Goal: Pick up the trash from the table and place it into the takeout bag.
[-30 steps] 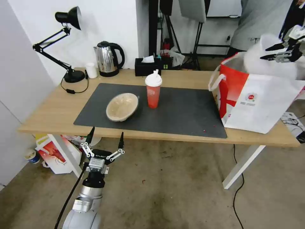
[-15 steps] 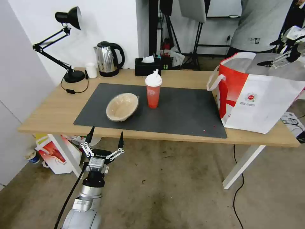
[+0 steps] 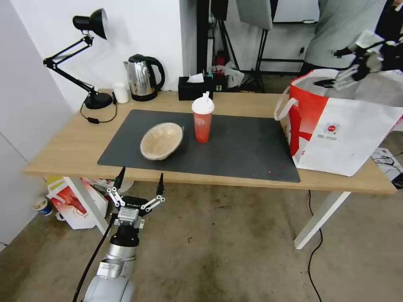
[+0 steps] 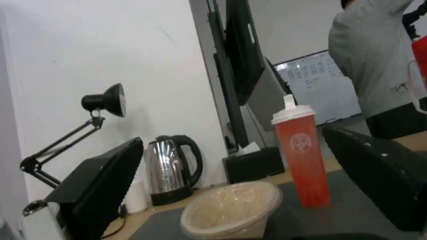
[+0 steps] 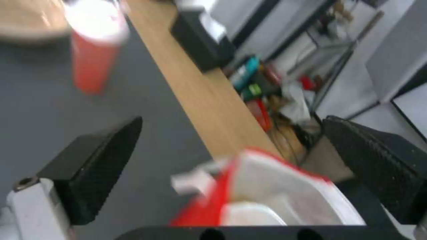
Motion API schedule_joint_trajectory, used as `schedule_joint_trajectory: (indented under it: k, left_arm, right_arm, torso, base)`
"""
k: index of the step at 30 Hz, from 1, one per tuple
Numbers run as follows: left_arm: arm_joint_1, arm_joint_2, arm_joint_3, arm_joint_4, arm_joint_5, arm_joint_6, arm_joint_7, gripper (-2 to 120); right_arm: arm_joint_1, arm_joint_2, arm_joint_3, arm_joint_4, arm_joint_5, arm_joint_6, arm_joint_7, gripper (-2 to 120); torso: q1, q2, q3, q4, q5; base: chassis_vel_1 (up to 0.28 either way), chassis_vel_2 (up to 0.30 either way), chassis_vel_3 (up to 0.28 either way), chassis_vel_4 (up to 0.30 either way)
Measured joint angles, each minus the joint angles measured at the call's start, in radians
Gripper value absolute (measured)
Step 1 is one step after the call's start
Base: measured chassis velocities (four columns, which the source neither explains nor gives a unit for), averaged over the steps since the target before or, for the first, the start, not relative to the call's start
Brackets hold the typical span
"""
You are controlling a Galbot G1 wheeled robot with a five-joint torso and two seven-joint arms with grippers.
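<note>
On the dark mat of the table (image 3: 75, 147) sit a shallow tan paper bowl (image 3: 161, 140) (image 4: 231, 210) and a tall red drink cup (image 3: 202, 119) (image 4: 302, 160) with a white lid. The takeout bag (image 3: 336, 130) (image 5: 271, 180) stands at the table's right end. My right gripper (image 3: 334, 68) hovers open above the bag's left rim, holding nothing. In the right wrist view a white rounded rim (image 5: 251, 215) lies inside the bag. My left gripper (image 3: 139, 184) stays open just in front of the table's front edge, in front of the tan bowl.
A black desk lamp (image 3: 90, 25), a steel kettle (image 3: 142, 77), a small white cup (image 3: 121, 92) and a black tissue box (image 3: 194, 88) line the table's back edge. A red-and-white box (image 3: 71, 201) lies on the floor under the left end. A person (image 3: 348, 29) stands behind the bag.
A blurred white bowl at the right gripper a second ago is gone from it. The right gripper has moved left over the bag's rim. The left arm has not moved.
</note>
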Motion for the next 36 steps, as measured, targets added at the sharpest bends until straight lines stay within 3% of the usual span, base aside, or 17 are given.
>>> schedule_joint_trajectory:
  k: [3,8,19,22,27,31,32,36]
  left_arm:
    - [-0.004,-0.002,0.001,0.002,0.001,0.000,0.000,100]
    - [-0.010,-0.005,0.000,0.002,0.000,0.002,0.000,100]
    - [-0.013,-0.014,0.001,0.001,0.000,0.004,0.001,100]
    - [-0.016,-0.020,-0.003,0.001,0.001,0.004,0.001,100]
    - [-0.022,-0.027,-0.002,0.002,0.000,0.005,0.001,100]
    - [-0.029,-0.034,0.003,0.007,0.000,0.006,0.001,100]
    - [-0.029,-0.034,0.003,0.007,0.000,0.006,0.001,100]
    - [-0.032,-0.041,0.005,0.008,0.000,0.007,0.001,100]
  right_arm:
    - [-0.005,0.012,0.054,0.155,0.122,-0.003,0.139,100]
    - [0.007,0.040,0.095,0.286,0.206,0.003,0.228,100]
    - [0.038,0.162,0.103,0.434,0.233,0.023,0.321,100]
    - [0.049,0.267,0.095,0.524,0.218,0.038,0.388,100]
    - [0.054,0.349,0.075,0.592,0.175,0.057,0.452,100]
    - [0.060,0.504,0.024,0.671,0.066,0.079,0.520,100]
    - [0.060,0.504,0.024,0.671,0.066,0.079,0.520,100]
    - [0.057,0.674,-0.032,0.731,-0.042,0.098,0.559,100]
  torso:
    - [0.000,0.000,0.000,0.0001,0.0000]
    - [0.000,0.000,0.000,-0.0001,0.0000]
    - [0.000,0.000,0.000,0.0000,0.0001]
    - [0.000,0.000,0.000,-0.0002,0.0004]
    - [0.000,0.000,0.000,-0.0001,0.0002]
    - [0.000,0.000,0.000,0.0000,0.0001]
    - [0.000,0.000,0.000,0.0000,0.0001]
    - [0.000,0.000,0.000,-0.0002,0.0003]
  base:
    - [0.000,0.000,0.000,0.000]
    - [0.000,0.000,0.000,0.000]
    - [0.000,0.000,0.000,0.000]
    - [0.000,0.000,0.000,0.000]
    - [0.000,0.000,0.000,0.000]
    - [0.000,0.000,0.000,0.000]
    - [0.000,0.000,0.000,0.000]
    - [0.000,0.000,0.000,0.000]
